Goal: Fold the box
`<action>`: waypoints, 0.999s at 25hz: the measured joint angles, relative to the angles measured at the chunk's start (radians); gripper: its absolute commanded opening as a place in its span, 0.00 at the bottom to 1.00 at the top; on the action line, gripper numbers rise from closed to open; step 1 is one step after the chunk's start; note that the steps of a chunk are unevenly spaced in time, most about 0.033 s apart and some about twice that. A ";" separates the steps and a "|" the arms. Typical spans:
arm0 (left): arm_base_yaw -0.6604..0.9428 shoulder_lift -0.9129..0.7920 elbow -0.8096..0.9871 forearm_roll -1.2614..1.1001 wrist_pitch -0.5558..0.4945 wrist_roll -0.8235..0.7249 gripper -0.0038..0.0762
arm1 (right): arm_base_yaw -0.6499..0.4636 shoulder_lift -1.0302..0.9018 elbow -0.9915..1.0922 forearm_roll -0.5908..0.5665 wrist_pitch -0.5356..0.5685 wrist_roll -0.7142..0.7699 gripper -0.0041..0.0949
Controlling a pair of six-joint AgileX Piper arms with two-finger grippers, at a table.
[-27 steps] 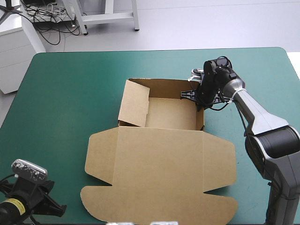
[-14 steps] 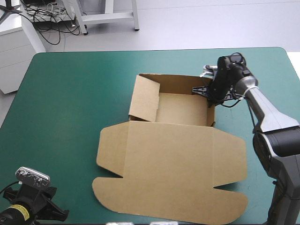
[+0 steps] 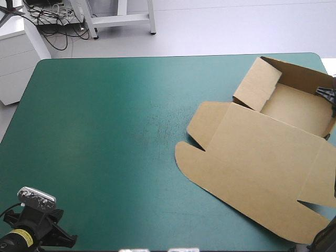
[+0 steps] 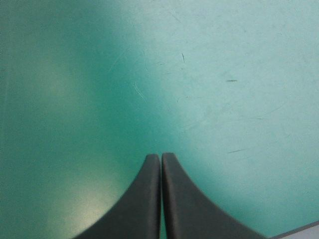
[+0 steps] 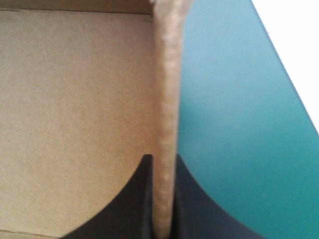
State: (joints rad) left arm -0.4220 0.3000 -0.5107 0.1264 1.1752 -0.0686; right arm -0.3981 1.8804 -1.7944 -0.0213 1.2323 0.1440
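With the right gripper (image 5: 160, 158) pinching one side wall (image 5: 167, 89) of the tray (image 3: 296, 105) and the box (image 3: 262, 152) sitting hard by the worktop's (image 3: 105, 131) right edge, tray at the far right corner and lid (image 3: 257, 163) flat toward the near edge, I'd say any further rightward pull drags board off the edge, and a one-wall pinch could buckle that wall or slip. The left gripper (image 4: 160, 157) is pressed together over bare cover (image 4: 224, 59) at the near left corner, well apart from the box, so nothing steadies it. Cover is teal-green, smooth and finely scratched, so board likely slides easily; beyond the far edge are pale floor (image 3: 220, 26), a white cabinet (image 3: 16, 58) and cables (image 3: 52, 23).
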 measured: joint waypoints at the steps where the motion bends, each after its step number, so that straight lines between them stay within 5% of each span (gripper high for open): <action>1: 0.000 0.000 0.000 0.000 0.000 0.000 0.04 | -0.023 0.000 0.000 -0.004 0.001 -0.001 0.03; 7: 0.000 0.000 0.000 0.000 -0.001 0.000 0.04 | -0.123 0.000 0.000 -0.027 0.006 -0.004 0.05; 10: 0.000 0.000 0.000 0.000 -0.001 0.000 0.04 | -0.123 0.000 0.000 -0.024 0.006 -0.004 0.19; 25: 0.000 0.000 0.000 0.001 -0.001 0.000 0.04 | -0.123 -0.024 0.063 -0.032 0.006 -0.005 0.53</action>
State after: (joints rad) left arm -0.4220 0.3000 -0.5107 0.1274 1.1745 -0.0686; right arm -0.5208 1.8567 -1.7310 -0.0530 1.2386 0.1394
